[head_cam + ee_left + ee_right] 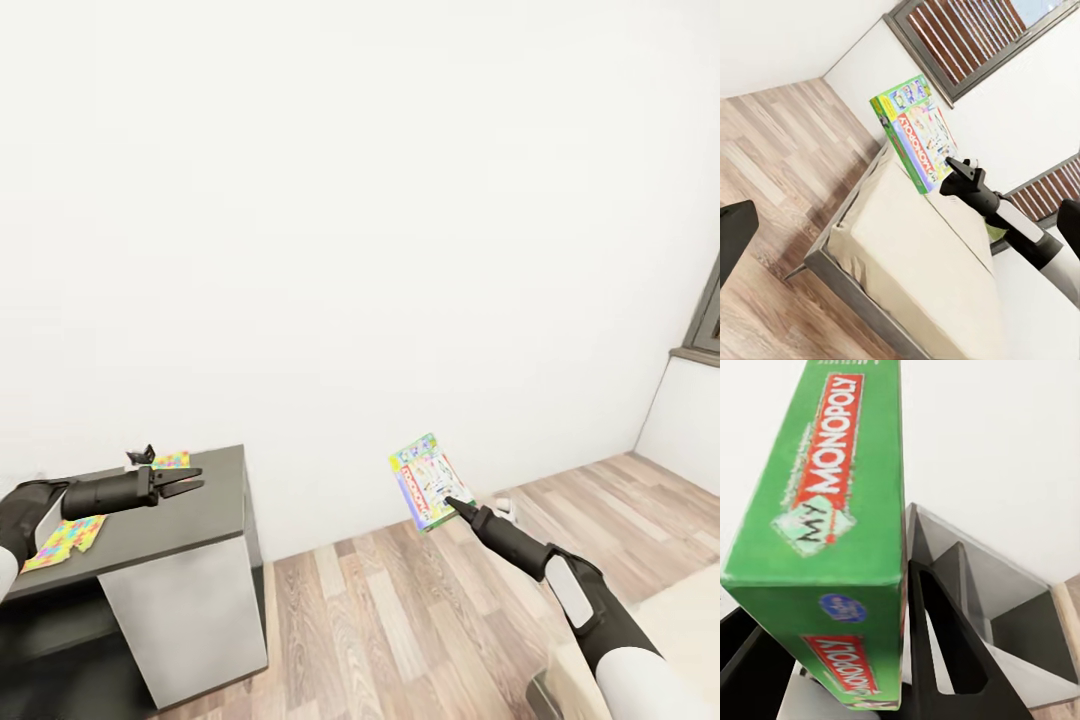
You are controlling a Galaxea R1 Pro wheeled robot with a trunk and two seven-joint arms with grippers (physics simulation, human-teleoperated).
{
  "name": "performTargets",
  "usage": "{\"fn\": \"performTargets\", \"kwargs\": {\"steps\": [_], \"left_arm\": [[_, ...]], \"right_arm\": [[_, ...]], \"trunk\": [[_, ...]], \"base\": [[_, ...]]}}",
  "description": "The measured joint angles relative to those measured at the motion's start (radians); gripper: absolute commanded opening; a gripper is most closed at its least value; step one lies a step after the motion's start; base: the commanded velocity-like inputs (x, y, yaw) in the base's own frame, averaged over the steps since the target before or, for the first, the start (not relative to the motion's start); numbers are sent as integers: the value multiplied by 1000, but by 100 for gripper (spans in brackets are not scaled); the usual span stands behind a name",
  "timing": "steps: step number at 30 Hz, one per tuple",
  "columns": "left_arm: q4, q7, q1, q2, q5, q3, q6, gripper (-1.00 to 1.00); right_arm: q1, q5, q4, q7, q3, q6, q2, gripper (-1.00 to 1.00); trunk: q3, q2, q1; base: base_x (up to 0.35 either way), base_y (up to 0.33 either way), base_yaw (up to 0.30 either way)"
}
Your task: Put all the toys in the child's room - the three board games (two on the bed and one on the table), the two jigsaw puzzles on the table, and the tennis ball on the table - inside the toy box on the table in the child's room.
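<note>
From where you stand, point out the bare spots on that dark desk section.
The dark grey section is bare along its right half, from the left pincer to the right edge. The left end is crowded: one jigsaw sheet at the front, another by the wall. The right pincer holds the Monopoly box over the floor.

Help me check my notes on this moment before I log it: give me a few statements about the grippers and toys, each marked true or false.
1. The right gripper holds a Monopoly board game in the air. True.
2. The left gripper carries a jigsaw puzzle. False: it holds nothing and hovers over the dark grey table section.
3. Two jigsaw puzzles lie on that dark section, one nearer the robot, one near the wall. True.
4. The held board game rests on the bed. False: in the left wrist view it is lifted above the mattress.
5. The floor is carpeted. False: it is wood plank.
</note>
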Motion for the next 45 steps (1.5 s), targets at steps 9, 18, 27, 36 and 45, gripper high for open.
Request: {"fn": "performTargets", "kwargs": {"steps": [9,18,27,36,45], "left_arm": [[0,0,0,-4,0,0,1,100],[0,0,0,-6,-1,0,6,100],[0,0,0,-9,-1,0,5,100],[0,0,0,-10,-1,1,3,100],[0,0,0,-22,-2,1,3,100]], "right_arm": [[0,-1,0,-1,17,-1,0,-100],[0,-2,0,-1,17,0,-3,-100],[0,-2,0,-2,17,0,-3,-100],[0,-1,0,-3,17,0,0,-100],[0,-1,2,-4,17,0,4,-100]], "trunk": [[10,0,0],[39,42,-23],[77,105,-57],[115,168,-92],[154,231,-126]], "base": [[180,-100,228],[8,-3,232],[0,0,231],[0,0,231],[0,0,231]]}}
